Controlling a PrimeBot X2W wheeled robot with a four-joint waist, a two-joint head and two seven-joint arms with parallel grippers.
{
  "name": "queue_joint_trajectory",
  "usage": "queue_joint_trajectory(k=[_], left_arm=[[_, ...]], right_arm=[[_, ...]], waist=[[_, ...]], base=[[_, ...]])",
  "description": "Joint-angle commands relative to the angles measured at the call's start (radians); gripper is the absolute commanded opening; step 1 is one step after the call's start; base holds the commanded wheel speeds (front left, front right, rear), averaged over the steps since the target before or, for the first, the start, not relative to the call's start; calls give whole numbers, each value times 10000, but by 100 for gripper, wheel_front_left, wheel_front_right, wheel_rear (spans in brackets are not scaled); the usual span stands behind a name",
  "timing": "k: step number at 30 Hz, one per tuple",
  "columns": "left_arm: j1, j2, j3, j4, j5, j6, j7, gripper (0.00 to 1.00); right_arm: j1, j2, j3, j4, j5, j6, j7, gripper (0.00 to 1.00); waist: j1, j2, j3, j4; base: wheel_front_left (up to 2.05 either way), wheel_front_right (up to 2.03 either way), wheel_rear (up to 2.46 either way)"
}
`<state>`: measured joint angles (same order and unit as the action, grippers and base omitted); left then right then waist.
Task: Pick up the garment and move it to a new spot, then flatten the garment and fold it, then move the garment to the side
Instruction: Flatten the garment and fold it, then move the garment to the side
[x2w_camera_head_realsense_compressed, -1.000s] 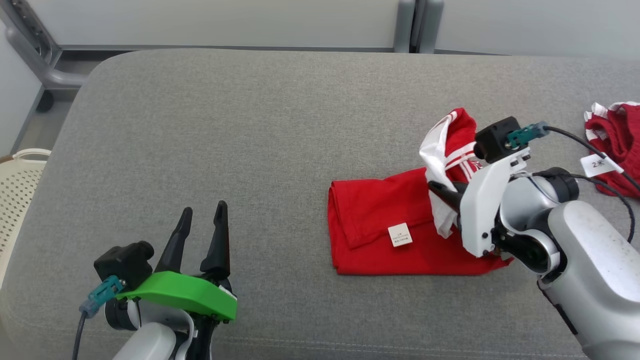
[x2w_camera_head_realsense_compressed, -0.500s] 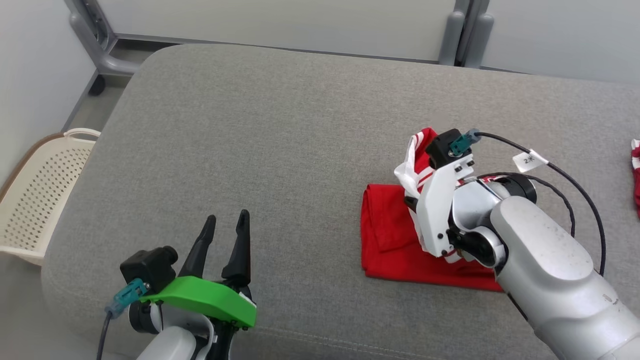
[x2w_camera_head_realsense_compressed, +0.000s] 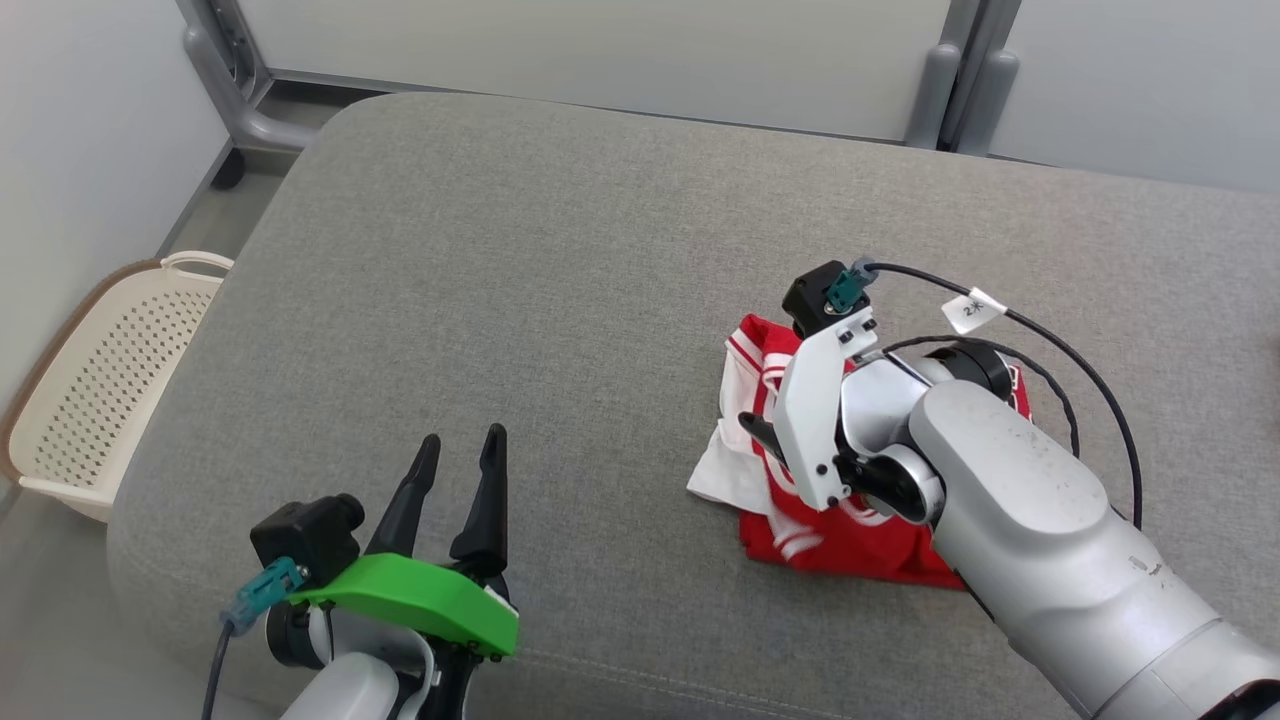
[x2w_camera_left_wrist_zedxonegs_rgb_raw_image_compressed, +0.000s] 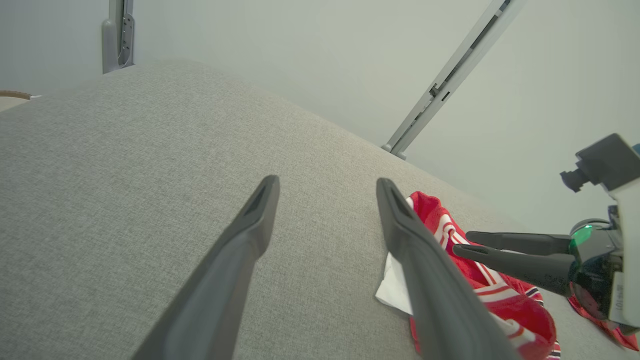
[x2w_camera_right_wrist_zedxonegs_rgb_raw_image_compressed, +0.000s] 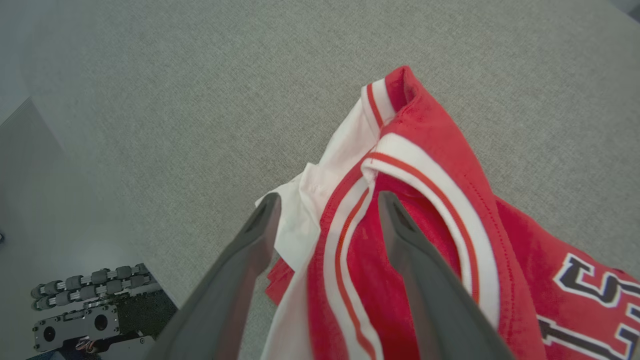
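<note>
The garment, red with white stripes and a white lining, lies bunched and folded on the grey cushion. My right gripper stands open just above its left part, fingers pointing left. In the right wrist view the right gripper straddles the garment's striped edge without pinching it. My left gripper is open over bare cushion near the front edge, well left of the garment. In the left wrist view the left gripper is open, with the garment and the right gripper to its right.
A cream perforated basket stands on the floor left of the cushion. Grey metal frame legs rise behind the cushion's back edge. The cushion's front edge runs close below both arms.
My right gripper has opened and let go of the raised striped part, which now lies down on the garment. The head camera has shifted, so the whole picture has moved.
</note>
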<state>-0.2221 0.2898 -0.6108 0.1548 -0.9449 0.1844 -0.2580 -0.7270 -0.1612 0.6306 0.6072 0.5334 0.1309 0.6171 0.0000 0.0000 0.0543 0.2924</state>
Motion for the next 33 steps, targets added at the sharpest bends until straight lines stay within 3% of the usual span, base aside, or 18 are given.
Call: queue_joint_trajectory(k=[1,6,15,26,33], left_arm=[[-55,-8,66,-15,71,-23,-69,100],[61,77,104,-88,94,60,-72,100],[144,253,74,-369,209,187,3,100],[137,507,-42,-765,422,439,227,100],[-122,677,-99,-1059,553,589,411,100]], right_arm=[[-146,-11,50,-67,111,-4,-10,100],[-380,-90,14,-548,501,-4,-204,100],[-428,-1054,-1201,-1516,896,-4,-912,100],[1190,-2492,-2740,-2449,1127,-4,-655,100],[2238,-2545,-3530,-2566,1265,-4,-552,100]], waist=[[0,0,-36,-87],[0,0,-79,-336],[0,0,-83,-853],[0,0,182,-1460],[0,0,651,-1669]], base=[[0,0,0],[0,0,0],[0,0,0],[0,0,0],[0,0,0]])
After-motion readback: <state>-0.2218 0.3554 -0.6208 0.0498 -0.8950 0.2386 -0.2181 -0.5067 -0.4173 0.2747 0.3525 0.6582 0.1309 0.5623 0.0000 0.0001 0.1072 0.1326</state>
